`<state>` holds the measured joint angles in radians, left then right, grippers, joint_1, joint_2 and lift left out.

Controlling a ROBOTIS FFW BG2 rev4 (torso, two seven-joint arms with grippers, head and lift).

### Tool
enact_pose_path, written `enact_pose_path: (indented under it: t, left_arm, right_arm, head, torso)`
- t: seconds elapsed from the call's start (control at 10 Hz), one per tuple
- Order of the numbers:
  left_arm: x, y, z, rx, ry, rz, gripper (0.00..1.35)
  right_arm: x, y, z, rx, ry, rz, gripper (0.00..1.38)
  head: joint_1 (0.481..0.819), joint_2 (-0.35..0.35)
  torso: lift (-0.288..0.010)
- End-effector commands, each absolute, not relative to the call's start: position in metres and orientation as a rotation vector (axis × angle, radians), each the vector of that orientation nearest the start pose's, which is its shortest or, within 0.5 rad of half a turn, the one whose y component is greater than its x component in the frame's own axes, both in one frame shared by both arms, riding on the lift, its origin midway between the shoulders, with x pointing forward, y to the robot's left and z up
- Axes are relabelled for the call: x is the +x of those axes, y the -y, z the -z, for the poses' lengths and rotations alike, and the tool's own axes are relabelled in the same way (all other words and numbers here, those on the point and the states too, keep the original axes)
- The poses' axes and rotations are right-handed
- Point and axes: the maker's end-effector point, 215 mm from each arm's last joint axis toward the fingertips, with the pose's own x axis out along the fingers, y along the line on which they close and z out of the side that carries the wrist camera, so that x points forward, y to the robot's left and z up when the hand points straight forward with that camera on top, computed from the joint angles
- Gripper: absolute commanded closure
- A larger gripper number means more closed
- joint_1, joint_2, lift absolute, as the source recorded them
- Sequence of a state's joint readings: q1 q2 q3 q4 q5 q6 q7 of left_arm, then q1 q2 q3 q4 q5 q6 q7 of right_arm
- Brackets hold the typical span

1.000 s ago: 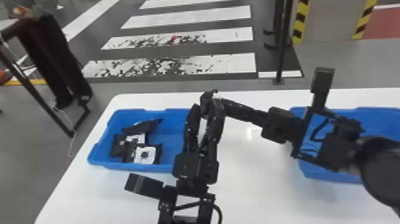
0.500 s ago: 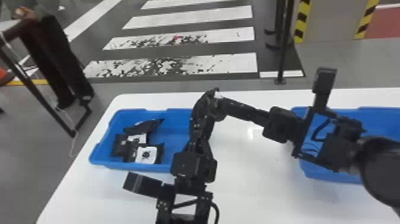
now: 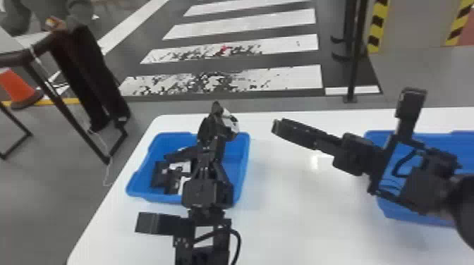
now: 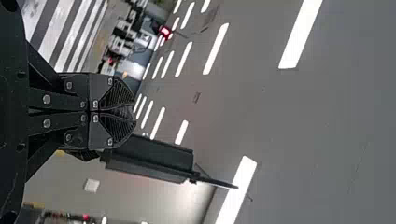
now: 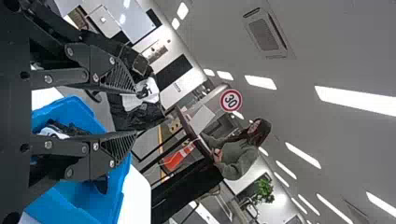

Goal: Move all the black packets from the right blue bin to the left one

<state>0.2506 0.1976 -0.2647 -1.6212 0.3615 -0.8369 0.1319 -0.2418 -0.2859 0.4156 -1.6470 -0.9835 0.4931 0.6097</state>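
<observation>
White desk (image 3: 299, 229) is shared by blue plastic left bin (image 3: 244, 165) and right bin (image 3: 458, 136). Black left tool (image 4: 127, 110) is closed on white-labelled black packet (image 3: 231, 121), above left bin; right tool (image 3: 275, 127) is spread, empty. Placing step judged underway; lowering, then release, is needed.

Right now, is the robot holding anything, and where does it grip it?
The left gripper holds a black packet, seemingly near one end; its fingers hide the exact spot.

Left jaws (image 3: 218, 121) now apart from right jaws (image 3: 275, 127)
</observation>
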Motion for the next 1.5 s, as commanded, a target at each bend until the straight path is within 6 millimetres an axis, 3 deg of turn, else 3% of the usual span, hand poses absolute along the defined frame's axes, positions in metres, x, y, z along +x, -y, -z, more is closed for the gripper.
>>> enact_pose_path:
  t: [0.0,0.1,0.2,0.3,0.4,0.5,0.6,0.8,1.0,1.2,1.4]
  left_arm:
    - [0.470,-0.268,0.251,-0.086,0.534,-0.056,1.21]
    - [0.483,-0.285,0.266,0.035,0.499,-0.089,1.21]
    - [0.491,-0.298,0.283,0.025,0.440,-0.133,1.18]
    - [0.491,-0.303,0.293,-0.056,0.412,-0.153,0.70]
    - [0.485,-0.297,0.286,-0.078,0.444,-0.145,0.16]
    - [0.479,-0.284,0.281,-0.097,0.468,-0.122,0.04]
    - [0.474,-0.273,0.279,-0.140,0.479,-0.098,0.13]
    - [0.472,-0.258,0.271,-0.146,0.436,-0.032,0.13]
    - [0.470,-0.240,0.252,0.060,0.353,0.023,0.12]
    - [0.466,-0.226,0.269,0.054,0.287,0.051,0.08]
    - [0.460,-0.217,0.293,0.034,0.178,0.059,0.08]
  right_arm:
    - [0.489,-0.046,0.260,0.671,-0.261,-1.189,0.13]
    - [0.489,-0.042,0.264,0.670,-0.264,-1.179,0.13]
    - [0.490,-0.037,0.265,0.654,-0.255,-1.170,0.13]
    - [0.498,-0.023,0.268,0.620,-0.236,-1.134,0.13]
    - [0.509,-0.002,0.272,0.544,-0.215,-1.083,0.13]
    - [0.514,0.020,0.280,0.478,-0.201,-1.027,0.13]
    - [0.521,0.039,0.283,0.438,-0.178,-0.976,0.13]
    - [0.531,0.079,0.287,0.328,-0.100,-0.859,0.13]
    - [0.527,0.136,0.291,0.247,-0.046,-0.687,0.12]
    - [0.512,0.187,0.299,0.103,-0.037,-0.480,0.11]
    - [0.496,0.198,0.323,0.118,-0.058,-0.402,0.11]
  head:
    - [0.672,0.309]
    - [0.666,0.334]
    - [0.664,0.350]
    - [0.669,0.350]
    - [0.673,0.350]
    - [0.678,0.345]
    - [0.683,0.312]
    - [0.691,0.253]
    - [0.691,0.176]
    - [0.692,0.106]
    - [0.695,0.036]
  torso:
    - [-0.168]
    - [-0.168]
    - [-0.168]
    - [-0.168]
    - [-0.168]
    - [-0.168]
    - [-0.168]
    - [-0.168]
    - [-0.168]
    - [-0.168]
    - [-0.168]
